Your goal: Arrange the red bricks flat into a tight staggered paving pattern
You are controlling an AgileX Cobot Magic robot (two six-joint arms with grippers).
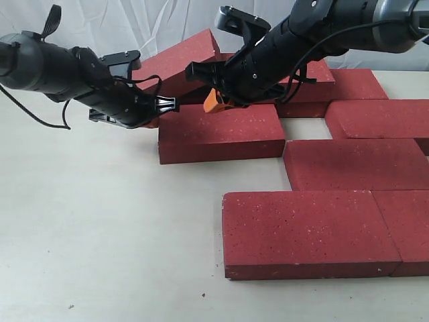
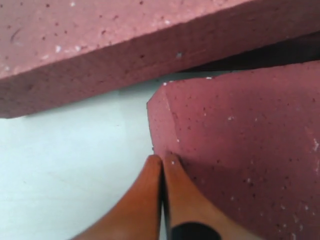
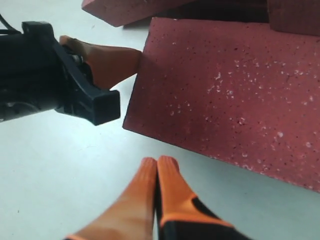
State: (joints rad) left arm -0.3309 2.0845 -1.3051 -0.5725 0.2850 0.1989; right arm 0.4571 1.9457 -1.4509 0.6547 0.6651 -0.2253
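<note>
Several dark-red speckled bricks lie flat on the pale table. The nearest loose brick lies right up against the others. My left gripper is shut and empty, its orange fingertips touching that brick's left end corner. My right gripper is shut on nothing and hovers high up on the brick's near side. Behind them a tilted brick leans with one end raised.
Flat bricks form a staggered group on the right: a front pair, one in the middle, and others behind. Bare table fills the left and front.
</note>
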